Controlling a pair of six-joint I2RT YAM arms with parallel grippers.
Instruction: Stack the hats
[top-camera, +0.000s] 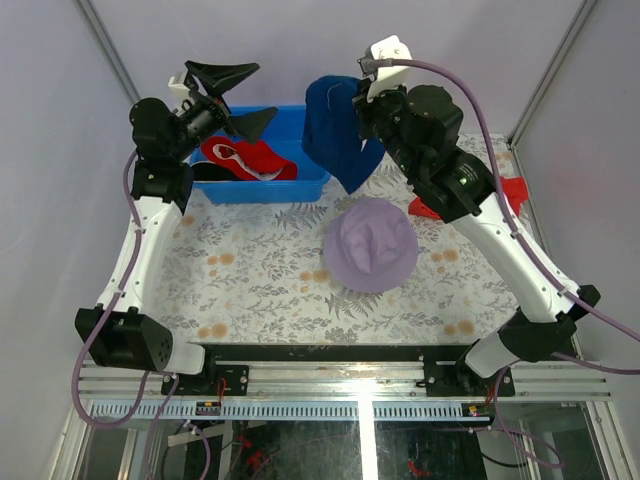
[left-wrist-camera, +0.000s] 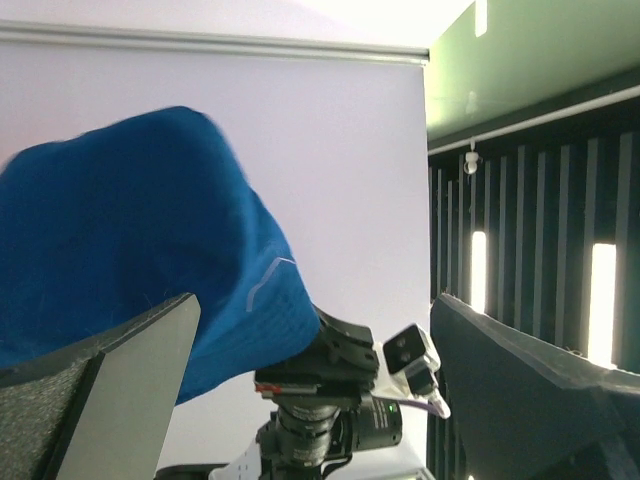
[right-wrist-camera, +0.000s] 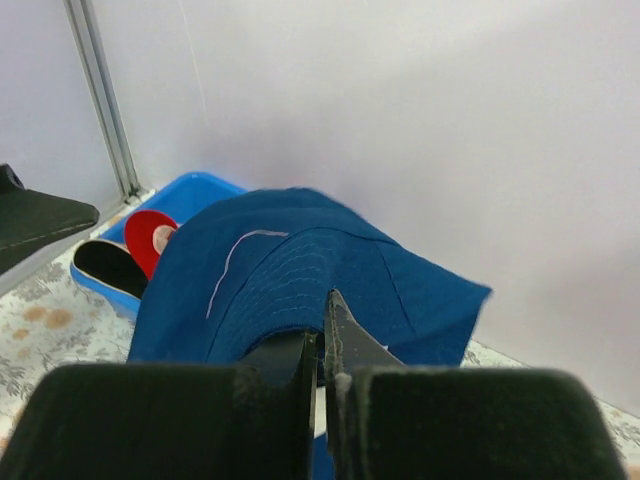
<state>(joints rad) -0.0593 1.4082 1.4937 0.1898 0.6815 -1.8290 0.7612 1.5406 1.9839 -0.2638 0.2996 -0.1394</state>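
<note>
1. Lavender hat (top-camera: 370, 245) sits crown up on the counter (top-camera: 250, 280), mid-field and right of centre. It is the nearest hat to the arm bases and nothing is on it.
2. Right hand (top-camera: 360, 100) is pinched tight on the navy hat (top-camera: 335, 135), gripping a fold of fabric. The hat hangs limp, its long axis running down toward the counter.
3. Key relation: the navy hat hangs up and beyond the lavender hat, slightly to its left. Judged next move: bring it nearer and down onto the lavender crown. The right arm is nearer that hat.
4. Blue bin (top-camera: 260, 190) stands at the far left of the counter. The red hat (top-camera: 255, 155) lies inside, and a dark-lined hat (top-camera: 212, 171) lies beside it at the left end.
5. Left hand (top-camera: 235, 97) hovers above the bin with jaws spread wide, holding nothing. The overhead view shows it apart from the navy hat.
6. Hard to make out:
   - The left wrist view shows the navy hat only as a blurred mass, cut off at the frame edge.
   - The dark-lined hat shows little more than its lining, so its outer colour is unclear.
   - The right arm covers most of a red cloth (top-camera: 512, 190) at the right edge.
   - I cannot tell whether the navy hat hangs opening down.
</note>
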